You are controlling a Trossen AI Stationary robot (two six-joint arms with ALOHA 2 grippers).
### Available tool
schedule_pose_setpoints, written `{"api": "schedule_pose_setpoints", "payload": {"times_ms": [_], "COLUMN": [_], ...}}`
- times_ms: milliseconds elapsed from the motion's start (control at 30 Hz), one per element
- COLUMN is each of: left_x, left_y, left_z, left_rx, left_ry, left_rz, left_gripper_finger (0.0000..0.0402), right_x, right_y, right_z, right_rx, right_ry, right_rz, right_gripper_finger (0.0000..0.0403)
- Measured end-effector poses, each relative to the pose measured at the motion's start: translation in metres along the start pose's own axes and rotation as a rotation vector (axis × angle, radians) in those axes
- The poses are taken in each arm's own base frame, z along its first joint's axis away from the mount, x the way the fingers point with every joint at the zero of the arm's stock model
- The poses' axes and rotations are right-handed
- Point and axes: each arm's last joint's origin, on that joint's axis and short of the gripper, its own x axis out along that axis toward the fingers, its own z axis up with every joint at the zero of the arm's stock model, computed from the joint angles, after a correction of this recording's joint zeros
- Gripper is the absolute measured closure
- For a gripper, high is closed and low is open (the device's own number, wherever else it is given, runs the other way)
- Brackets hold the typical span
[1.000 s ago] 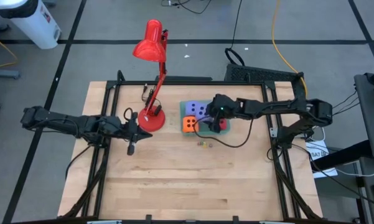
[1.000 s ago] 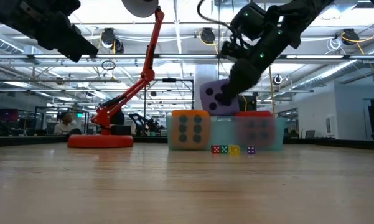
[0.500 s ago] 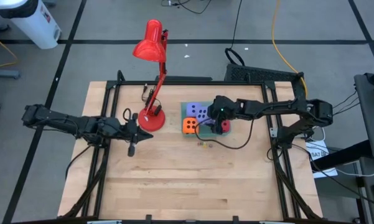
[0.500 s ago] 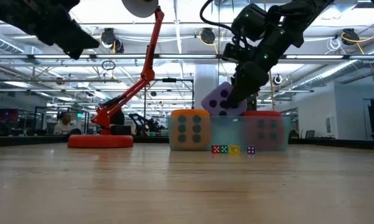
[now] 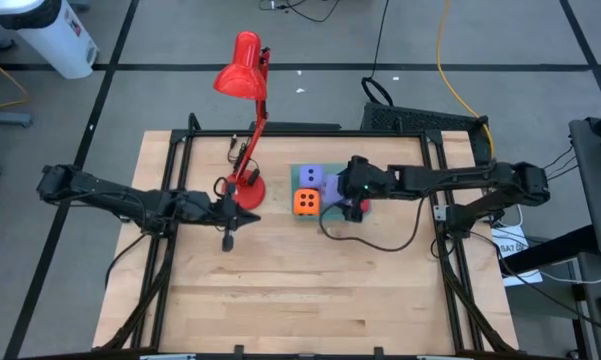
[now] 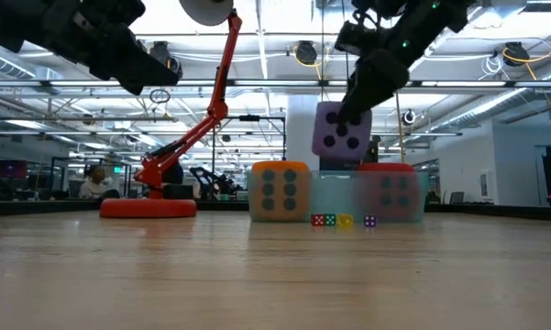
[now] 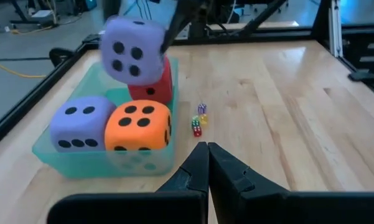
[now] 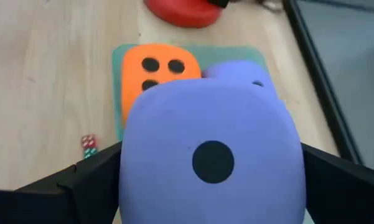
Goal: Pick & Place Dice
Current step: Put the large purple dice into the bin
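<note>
The dice are gathering in a green tray (image 7: 46, 152) near the middle of the tabletop's far edge, just right of a red lamp (image 5: 242, 190). Going left to right: the left tool (image 7: 206, 163) is hovering clenched and empty near the lamp's base, pointing toward the tray. It is sitting close enough that any sweep by the right arm's cable could be catching it or the lamp.

In the tray, a purple die (image 7: 82, 124) and an orange die are resting tightly together, and a red die is resting apart at the right end. Some tiny dice (image 7: 199, 119) are lying on the bare wood just beside the tray.

Above the tray, the right tool (image 6: 365, 84) is gripping the second purple die (image 6: 341, 130) at full spread. The foam is likely squeezing and springing, so the die may be slipping. If released, it may be bouncing off its neighbours and rolling out over the low wall.
</note>
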Motion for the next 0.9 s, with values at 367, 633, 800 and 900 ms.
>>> {"api": "schedule_pose_setpoints", "payload": {"times_ms": [367,633,800,900], "left_x": [0.000,0.000,0.000,0.000], "left_y": [0.001,0.001,0.001,0.001], "left_z": [0.000,-0.001,-0.002,-0.002], "left_rx": [0.002,0.005,0.000,0.002], "left_ry": [0.004,0.009,0.017,0.021], "left_rz": [-0.013,-0.014,-0.014,-0.014], "left_gripper_finger": [0.0396,0.0396,0.0396,0.0396], "right_x": [0.045,0.062,0.054,0.044], "right_y": [0.000,-0.007,-0.005,-0.004], "right_z": [-0.015,-0.022,-0.020,-0.015], "right_rx": [0.051,0.137,0.133,0.154], "right_ry": [0.151,0.181,0.167,0.157], "right_rz": [0.079,0.179,0.180,0.145], "right_gripper_finger": [0.0007,0.0008,0.0009,0.0009]}}
